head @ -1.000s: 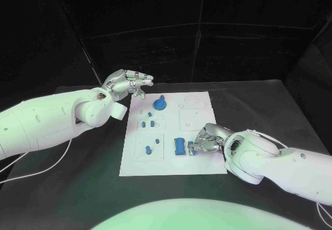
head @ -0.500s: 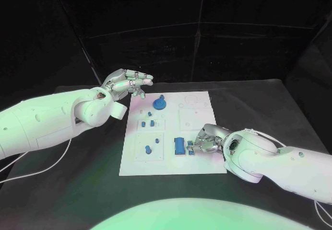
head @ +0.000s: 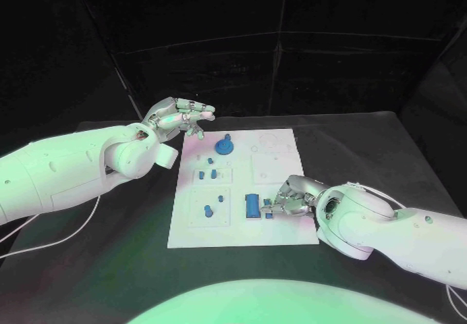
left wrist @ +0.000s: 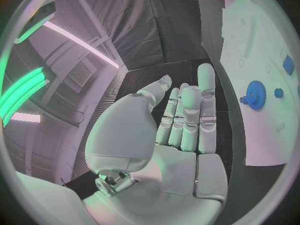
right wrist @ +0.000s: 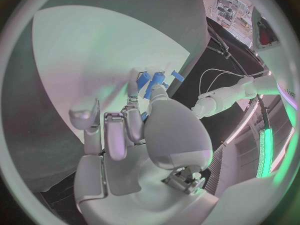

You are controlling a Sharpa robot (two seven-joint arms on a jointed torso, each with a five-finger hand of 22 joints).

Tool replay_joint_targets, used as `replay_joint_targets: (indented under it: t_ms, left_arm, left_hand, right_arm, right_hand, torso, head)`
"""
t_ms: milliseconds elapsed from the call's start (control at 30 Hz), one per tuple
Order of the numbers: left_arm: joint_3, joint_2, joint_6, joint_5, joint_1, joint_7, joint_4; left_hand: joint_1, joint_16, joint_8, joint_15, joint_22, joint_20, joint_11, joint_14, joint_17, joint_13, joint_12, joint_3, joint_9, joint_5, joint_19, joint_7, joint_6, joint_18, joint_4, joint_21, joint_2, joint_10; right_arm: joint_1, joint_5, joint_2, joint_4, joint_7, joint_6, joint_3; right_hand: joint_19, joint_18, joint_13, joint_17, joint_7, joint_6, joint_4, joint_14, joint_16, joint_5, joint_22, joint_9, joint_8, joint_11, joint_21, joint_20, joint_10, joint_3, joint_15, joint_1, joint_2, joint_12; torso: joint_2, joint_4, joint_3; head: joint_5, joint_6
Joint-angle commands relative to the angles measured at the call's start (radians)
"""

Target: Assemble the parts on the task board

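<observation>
Head view: unlabelled task board (head: 282, 233) bears blue parts (head: 252, 204).

A black table (head: 379, 155) carries the white task board (head: 282, 233) at its middle.

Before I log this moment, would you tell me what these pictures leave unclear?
- Head view: whether the right hand actually holds the small blue part beside the long one; its fingers cover the contact.
- Right wrist view: the thumb hides the same spot.
- Head view: the small blue parts on the task board are too small to tell their shapes.
- Left wrist view: the picture is bent near the rim.
</observation>
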Motion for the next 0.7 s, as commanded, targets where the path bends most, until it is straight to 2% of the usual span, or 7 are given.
replay_joint_targets:
  t_ms: [33, 233, 433, 700]
  left_arm:
    - [0.001, 0.001, 0.012, 0.003, 0.001, 0.007, 0.0]
    - [0.0, 0.002, 0.013, 0.003, 0.001, 0.007, -0.002]
    - [0.0, 0.004, 0.014, 0.003, 0.001, 0.006, -0.003]
    - [0.0, 0.005, 0.014, 0.003, 0.001, 0.005, -0.004]
  left_hand:
    - [0.001, -0.004, 0.005, 0.003, -0.002, 0.0, -0.001, -0.007, -0.001, 0.001, 0.003, -0.007, -0.001, -0.002, -0.006, -0.001, -0.005, 0.006, -0.001, -0.002, 0.008, -0.009]
    - [0.001, -0.004, 0.005, 0.003, -0.002, 0.0, -0.001, -0.007, -0.001, 0.001, 0.003, -0.007, -0.001, -0.002, -0.006, -0.001, -0.005, 0.006, -0.001, -0.002, 0.008, -0.009]
    - [0.001, -0.004, 0.005, 0.003, -0.002, 0.0, -0.001, -0.007, -0.001, 0.001, 0.003, -0.007, -0.001, -0.002, -0.006, -0.001, -0.005, 0.006, -0.001, -0.002, 0.008, -0.009]
    - [0.001, -0.004, 0.005, 0.003, -0.002, 0.0, -0.001, -0.007, -0.001, 0.001, 0.003, -0.007, -0.001, -0.002, -0.006, -0.001, -0.005, 0.006, -0.001, -0.002, 0.008, -0.009]
  right_arm:
    - [0.001, 0.001, -0.01, 0.013, 0.048, -0.027, 0.0]
    - [0.001, 0.015, -0.034, 0.018, 0.064, 0.014, 0.0]
    - [0.001, 0.022, -0.046, 0.02, 0.067, 0.063, 0.0]
    - [0.001, 0.024, -0.04, 0.013, 0.063, 0.075, 0.0]
  right_hand:
    - [0.001, -0.006, 0.027, 0.155, 0.0, -0.009, 0.001, 0.082, 0.004, -0.013, 0.002, 0.004, 0.006, 0.002, 0.001, -0.001, 0.005, -0.012, -0.002, -0.007, -0.009, 0.001]
    - [0.0, -0.006, 0.026, 0.153, 0.0, -0.011, -0.001, 0.082, 0.004, -0.018, 0.0, 0.006, 0.007, 0.002, 0.0, -0.001, 0.004, -0.016, -0.002, -0.003, -0.008, 0.001]
    - [-0.001, -0.005, 0.026, 0.152, 0.001, -0.017, -0.024, 0.082, 0.002, -0.007, -0.001, 0.015, 0.009, 0.002, -0.001, -0.001, 0.003, -0.021, -0.002, 0.041, -0.009, -0.001]
    - [-0.001, -0.006, 0.027, 0.153, 0.001, -0.019, -0.035, 0.082, 0.003, -0.003, 0.001, 0.021, 0.01, 0.002, -0.001, 0.0, 0.003, -0.022, -0.002, 0.062, -0.002, -0.001]
  torso:
    - [-0.001, -0.0008, 0.0006]
    - [-0.001, -0.0001, -0.0012]
    - [0.0, 0.0012, -0.0007]
    - [0.001, 0.0021, -0.001]
  head:
    - [-0.001, 0.001]
    - [-0.005, 0.002]
    - [-0.006, 0.004]
    - [-0.004, 0.003]
